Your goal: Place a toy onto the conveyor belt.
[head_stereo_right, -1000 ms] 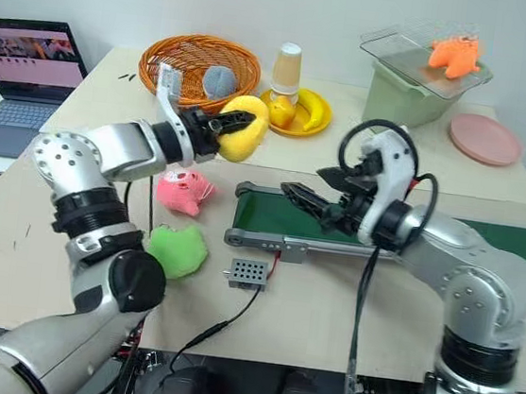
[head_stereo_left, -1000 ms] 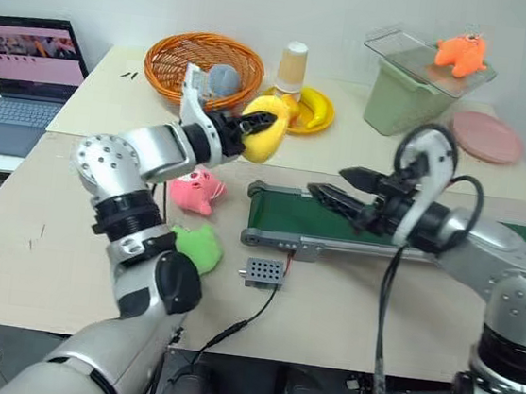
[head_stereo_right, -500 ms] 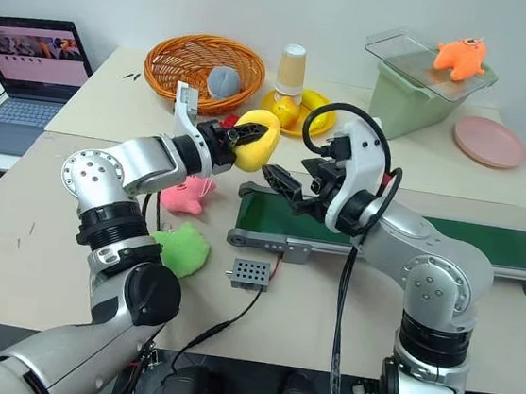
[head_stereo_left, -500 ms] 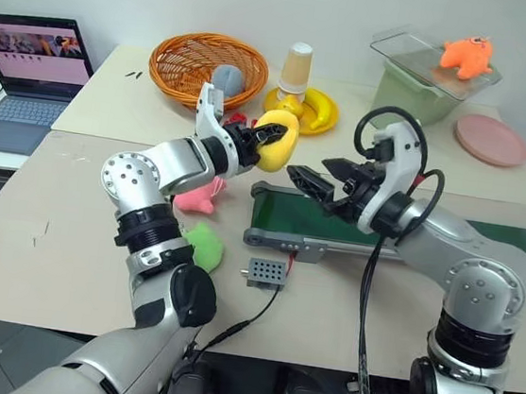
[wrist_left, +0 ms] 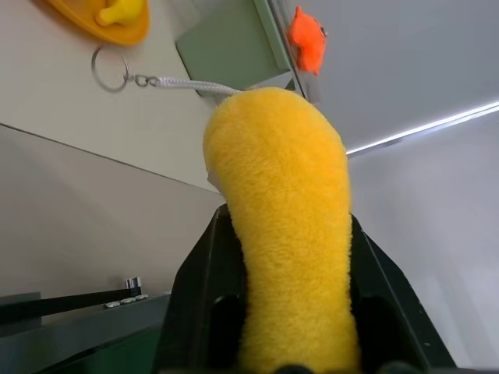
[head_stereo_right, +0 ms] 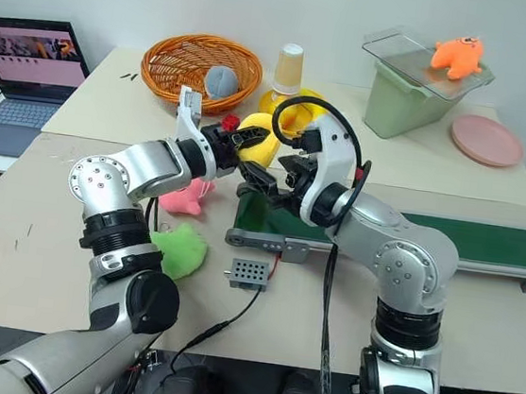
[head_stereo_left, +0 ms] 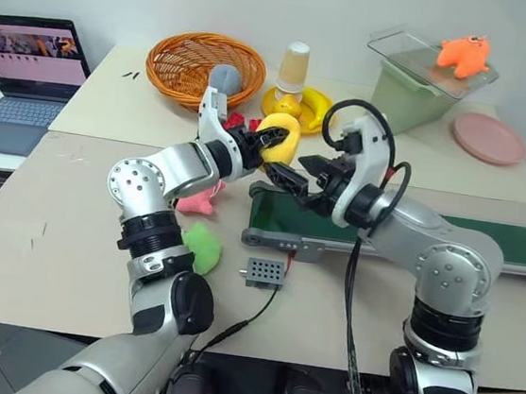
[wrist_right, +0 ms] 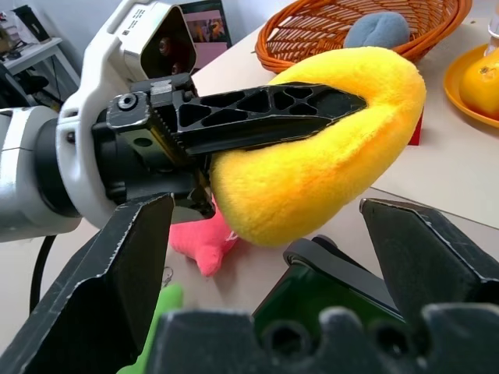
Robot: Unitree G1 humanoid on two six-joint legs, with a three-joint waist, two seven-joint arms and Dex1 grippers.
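- Two grippers meet above the near left end of the conveyor belt [head_stereo_left: 402,230].
- My left gripper [head_stereo_left: 267,145] is clamped on the yellow plush toy [head_stereo_left: 282,135], held in the air.
- My right gripper [head_stereo_left: 287,175] is spread wide, just beside the toy, not touching.
- Belt surface runs bare to the right; pink plush [head_stereo_left: 198,196] and green plush [head_stereo_left: 200,245] lie left of its end roller.

Five plush toys: one yellow [head_stereo_left: 282,138], one pink [head_stereo_left: 196,198], one green [head_stereo_left: 202,246], one orange [head_stereo_left: 465,53], one grey-blue [head_stereo_left: 223,78]. One basket [head_stereo_left: 179,57], one belt [head_stereo_left: 486,243], one laptop [head_stereo_left: 26,65], one paper cup [head_stereo_left: 295,68], one yellow plate [head_stereo_left: 319,102], one pink plate [head_stereo_left: 487,137], one bin [head_stereo_left: 407,97], one small grey box [head_stereo_left: 263,273].
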